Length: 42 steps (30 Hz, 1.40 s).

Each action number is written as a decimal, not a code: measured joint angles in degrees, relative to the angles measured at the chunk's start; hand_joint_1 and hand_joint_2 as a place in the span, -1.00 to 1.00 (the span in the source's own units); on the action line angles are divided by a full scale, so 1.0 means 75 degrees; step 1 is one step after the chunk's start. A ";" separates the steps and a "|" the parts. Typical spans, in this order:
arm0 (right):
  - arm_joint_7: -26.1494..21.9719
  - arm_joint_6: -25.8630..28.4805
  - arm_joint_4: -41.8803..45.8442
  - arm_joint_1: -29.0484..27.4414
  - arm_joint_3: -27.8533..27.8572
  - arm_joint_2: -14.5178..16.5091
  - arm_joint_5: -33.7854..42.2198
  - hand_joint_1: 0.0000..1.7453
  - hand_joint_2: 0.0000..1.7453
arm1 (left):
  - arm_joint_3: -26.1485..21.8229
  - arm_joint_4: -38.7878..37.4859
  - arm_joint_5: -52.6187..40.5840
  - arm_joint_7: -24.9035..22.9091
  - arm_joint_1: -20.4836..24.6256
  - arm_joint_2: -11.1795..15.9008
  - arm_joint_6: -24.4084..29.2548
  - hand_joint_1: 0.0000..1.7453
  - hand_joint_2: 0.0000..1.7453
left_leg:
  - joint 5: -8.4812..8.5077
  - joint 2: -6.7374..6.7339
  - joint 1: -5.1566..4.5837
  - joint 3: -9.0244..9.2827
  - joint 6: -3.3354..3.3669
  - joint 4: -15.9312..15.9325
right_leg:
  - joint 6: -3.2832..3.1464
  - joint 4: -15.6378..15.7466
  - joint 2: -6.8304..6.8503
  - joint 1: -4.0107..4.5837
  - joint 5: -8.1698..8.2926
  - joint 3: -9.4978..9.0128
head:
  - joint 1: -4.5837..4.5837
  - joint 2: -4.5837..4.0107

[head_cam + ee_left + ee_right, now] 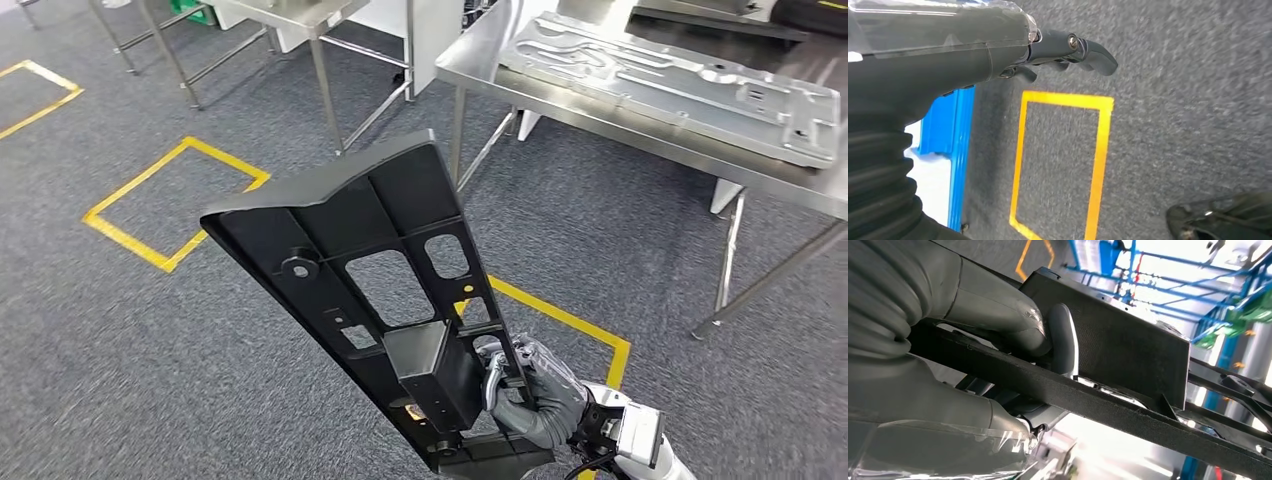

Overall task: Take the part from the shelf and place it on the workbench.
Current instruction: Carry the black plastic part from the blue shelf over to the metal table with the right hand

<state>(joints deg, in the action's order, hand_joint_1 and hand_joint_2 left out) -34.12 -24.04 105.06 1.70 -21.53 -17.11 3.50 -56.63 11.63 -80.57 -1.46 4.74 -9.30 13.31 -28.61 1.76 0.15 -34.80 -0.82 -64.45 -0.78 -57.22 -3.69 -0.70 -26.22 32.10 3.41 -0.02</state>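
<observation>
The black part [370,290] tilts in the air over grey carpet, its wide end toward 11 o'clock. The right hand [535,400] grips its narrow end at 5 o'clock, thumb [1065,340] pressed against the part's boxy block. The left hand [1058,50] hangs over the floor holding nothing, fingers loosely curled.

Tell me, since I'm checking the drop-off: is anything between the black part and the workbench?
Nothing visible. The right robot hand holds the black part over open grey carpet, and the workbench stands ahead to the right. A large metal plate already lies on its top, taking up much of the visible surface.
</observation>
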 joint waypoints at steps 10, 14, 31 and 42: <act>0.0217 -0.0165 0.0003 0.0245 -0.0041 0.0050 -0.0034 1.00 1.00 | -0.0078 0.0000 0.0233 0.0214 0.0071 -0.0141 0.0160 -1.00 1.00 | 0.0382 -0.0184 0.0010 0.0404 0.0355 0.1068 | 0.0382 -0.1583 0.0400 -0.0058 -0.0808 0.0859 | 0.0000 0.0000; 0.0304 -0.0125 -0.0021 0.0281 -0.0057 0.0061 -0.0098 1.00 1.00 | -0.0088 0.0000 0.0238 0.0253 0.0081 -0.0193 0.0166 -1.00 1.00 | 0.0335 -0.0538 -0.0001 0.0422 0.0341 0.1049 | 0.0433 -0.1655 0.0568 -0.0105 -0.0544 0.0862 | 0.0000 0.0000; 0.0526 -0.0010 0.0072 0.0310 -0.0098 0.0044 -0.0203 1.00 1.00 | -0.0093 0.0000 0.0185 -0.0063 0.0067 -0.0268 0.0104 -1.00 1.00 | 0.0096 0.0120 0.0009 0.0090 0.0016 0.0250 | 0.0052 -0.0004 -0.0038 -0.0009 0.0022 0.0019 | 0.0000 0.0000; 0.0362 0.0138 0.0057 0.0348 -0.0145 0.0073 -0.0219 1.00 1.00 | -0.0128 0.0000 0.0193 -0.0038 0.0063 -0.0372 0.0115 -1.00 1.00 | 0.0359 -0.0085 0.0006 0.0404 0.0393 0.1042 | 0.0418 -0.2151 0.0466 -0.0100 -0.0941 0.1132 | 0.0000 0.0000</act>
<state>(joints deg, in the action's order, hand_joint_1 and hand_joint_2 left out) -31.41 -23.00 105.49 4.31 -22.62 -16.57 1.86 -57.59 11.63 -79.12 -1.74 5.21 -12.09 14.17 -25.91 1.12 0.19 -31.77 2.13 -56.63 2.36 -73.35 -0.20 -1.45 -33.28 40.59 3.41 -0.02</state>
